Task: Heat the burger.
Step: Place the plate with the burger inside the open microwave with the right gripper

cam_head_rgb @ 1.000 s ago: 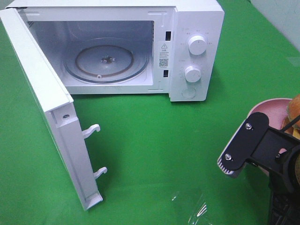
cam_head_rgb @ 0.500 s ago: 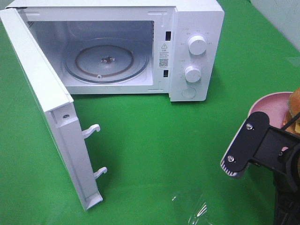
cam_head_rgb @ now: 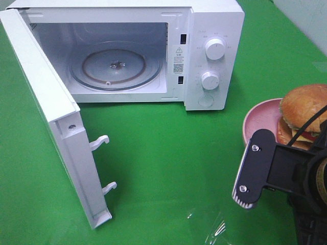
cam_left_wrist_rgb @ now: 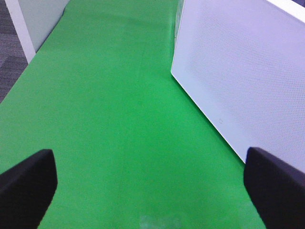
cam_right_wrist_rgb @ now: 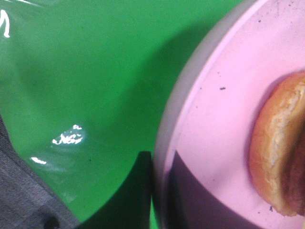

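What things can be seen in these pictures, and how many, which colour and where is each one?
microwave: one, white, at the back, door open to the left
turntable: one, clear glass, inside the microwave, bare
knobs: two, white, microwave's right panel, one above the other
plate: one, pink, right side
burger: one, golden-brown bun, on the plate
cloth: one, green, under everything
film: one, transparent, shiny, front edge of the cloth
left tool: one, black, open, over the cloth near the microwave
right tool: one, black, shut on the plate's rim
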You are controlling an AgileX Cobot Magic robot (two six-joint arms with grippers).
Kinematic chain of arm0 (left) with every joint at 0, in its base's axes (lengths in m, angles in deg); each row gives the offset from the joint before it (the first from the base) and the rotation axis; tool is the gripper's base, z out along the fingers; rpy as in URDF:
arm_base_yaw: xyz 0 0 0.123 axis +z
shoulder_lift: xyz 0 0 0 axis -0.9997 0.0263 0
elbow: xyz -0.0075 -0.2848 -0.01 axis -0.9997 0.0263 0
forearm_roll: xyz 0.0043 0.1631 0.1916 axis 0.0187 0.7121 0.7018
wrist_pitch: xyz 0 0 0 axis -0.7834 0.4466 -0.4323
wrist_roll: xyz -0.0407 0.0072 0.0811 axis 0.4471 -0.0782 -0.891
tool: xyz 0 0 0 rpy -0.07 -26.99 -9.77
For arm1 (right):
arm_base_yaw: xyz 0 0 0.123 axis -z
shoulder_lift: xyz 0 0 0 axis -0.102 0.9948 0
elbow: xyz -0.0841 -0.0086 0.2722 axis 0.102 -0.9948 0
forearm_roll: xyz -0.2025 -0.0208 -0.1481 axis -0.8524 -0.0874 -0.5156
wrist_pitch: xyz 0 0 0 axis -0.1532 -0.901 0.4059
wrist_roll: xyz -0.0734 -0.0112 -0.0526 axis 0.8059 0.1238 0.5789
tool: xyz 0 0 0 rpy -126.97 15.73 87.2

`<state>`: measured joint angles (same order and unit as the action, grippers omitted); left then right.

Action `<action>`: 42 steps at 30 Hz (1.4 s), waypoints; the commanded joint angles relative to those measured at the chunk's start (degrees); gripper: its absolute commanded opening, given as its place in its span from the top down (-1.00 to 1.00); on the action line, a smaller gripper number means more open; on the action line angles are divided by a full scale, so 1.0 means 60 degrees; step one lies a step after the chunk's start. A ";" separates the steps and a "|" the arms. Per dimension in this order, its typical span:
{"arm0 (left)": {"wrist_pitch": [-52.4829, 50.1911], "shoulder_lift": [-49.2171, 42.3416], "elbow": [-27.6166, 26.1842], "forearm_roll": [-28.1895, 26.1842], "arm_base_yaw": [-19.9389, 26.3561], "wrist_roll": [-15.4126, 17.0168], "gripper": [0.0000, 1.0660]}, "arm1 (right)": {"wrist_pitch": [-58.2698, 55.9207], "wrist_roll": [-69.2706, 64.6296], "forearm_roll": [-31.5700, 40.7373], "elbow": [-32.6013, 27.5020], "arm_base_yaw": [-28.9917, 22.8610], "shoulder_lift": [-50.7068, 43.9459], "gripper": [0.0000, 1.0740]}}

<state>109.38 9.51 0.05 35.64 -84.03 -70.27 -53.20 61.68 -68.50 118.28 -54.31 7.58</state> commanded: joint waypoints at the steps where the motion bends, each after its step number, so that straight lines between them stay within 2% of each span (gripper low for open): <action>1: -0.0086 -0.0143 0.0029 -0.0067 0.0019 0.0010 -0.85 | 0.0124 0.0554 -0.0621 0.0019 -0.0029 -0.0067 0.97; 22: -0.0086 -0.0143 0.0029 -0.0067 0.0019 0.0010 -0.85 | 0.2168 0.4469 -0.0802 0.0019 -0.0029 -0.0067 0.96; 37: -0.0086 -0.0143 0.0029 -0.0067 0.0019 0.0010 -0.85 | 0.3495 0.5558 -0.1050 0.0019 -0.0019 -0.0067 0.96; 42: -0.0086 -0.0143 0.0029 -0.0067 0.0019 0.0010 -0.85 | 0.4106 0.6560 -0.0754 0.0019 0.0363 -0.0067 0.96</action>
<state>109.38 9.51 0.05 35.64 -84.03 -70.27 -30.28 99.61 -71.25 118.28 -52.42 7.58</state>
